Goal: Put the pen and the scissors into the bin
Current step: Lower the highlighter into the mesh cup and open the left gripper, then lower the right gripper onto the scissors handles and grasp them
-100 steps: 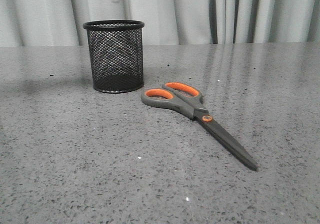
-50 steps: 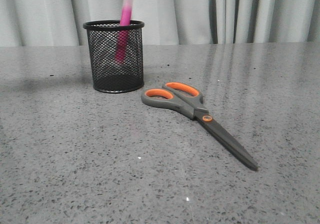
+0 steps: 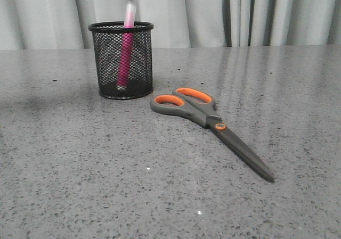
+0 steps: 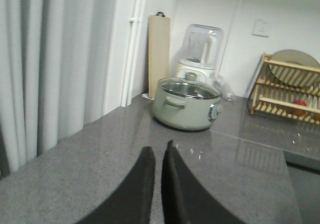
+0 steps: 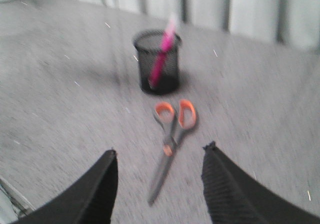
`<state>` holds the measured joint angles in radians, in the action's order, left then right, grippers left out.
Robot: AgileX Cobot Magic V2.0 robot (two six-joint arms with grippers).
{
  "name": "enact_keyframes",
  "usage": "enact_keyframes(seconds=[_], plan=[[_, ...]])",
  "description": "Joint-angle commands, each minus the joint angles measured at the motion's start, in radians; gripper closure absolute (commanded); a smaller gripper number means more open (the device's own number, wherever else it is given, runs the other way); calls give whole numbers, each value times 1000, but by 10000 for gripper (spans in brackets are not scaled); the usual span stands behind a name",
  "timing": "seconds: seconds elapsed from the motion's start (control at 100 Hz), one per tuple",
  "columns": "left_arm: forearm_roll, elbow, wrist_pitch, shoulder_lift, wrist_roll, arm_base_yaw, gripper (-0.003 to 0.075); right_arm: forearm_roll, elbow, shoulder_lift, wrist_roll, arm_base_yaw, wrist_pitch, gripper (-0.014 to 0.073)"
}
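The pink pen (image 3: 125,52) stands inside the black mesh bin (image 3: 139,63), leaning slightly, its whitish cap above the rim. The scissors (image 3: 213,123) lie flat and closed on the grey table, to the right of the bin and nearer the front, orange handles toward the bin and blade tip toward the front right. My right gripper (image 5: 160,151) is open and empty, above the table with the scissors (image 5: 170,144) between its fingers in view; the bin (image 5: 172,74) and pen (image 5: 161,59) are beyond. My left gripper (image 4: 158,149) is shut and empty, facing away. Neither gripper shows in the front view.
In the left wrist view a green pot (image 4: 186,103), a blender (image 4: 200,49), a cutting board (image 4: 159,54) and a wooden dish rack (image 4: 287,92) stand at the far end of the counter. Grey curtains (image 3: 224,15) hang behind the table.
The pen dropped from above into the bin and now rests inside it. The left gripper seen over the bin half a second ago has left the front view. The scissors have not moved.
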<state>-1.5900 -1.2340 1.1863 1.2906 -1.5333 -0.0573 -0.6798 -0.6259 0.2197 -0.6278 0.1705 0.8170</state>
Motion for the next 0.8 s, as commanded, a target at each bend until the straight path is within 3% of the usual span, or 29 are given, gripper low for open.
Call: enact_keyframes(seconds=[0.0,0.12,0.28,0.48,0.61,0.69,0.79], plan=[[26,-30,94,-149,22,2,739,-116,-86,75,-87,-1,-87,277],[89,-26,35,-343,50,2,739,-125,-155,183,-87,-1,-104,277],[201,32,-225,-610,126,-24,739,-157,-259,391,-87,-1,-62,277],[419,272,-483,-931,224,-89,739,-144,-459,653,-110,44,-51,277],[419,448,-587,-1079,327,-91,739,-25,-580,776,-71,131,-84,277],[419,505,-570,-1108,350,-91,739,107,-640,868,93,203,-78,277],[421,540,-541,-1103,352,-91,739,370,-680,978,304,302,-31,277]])
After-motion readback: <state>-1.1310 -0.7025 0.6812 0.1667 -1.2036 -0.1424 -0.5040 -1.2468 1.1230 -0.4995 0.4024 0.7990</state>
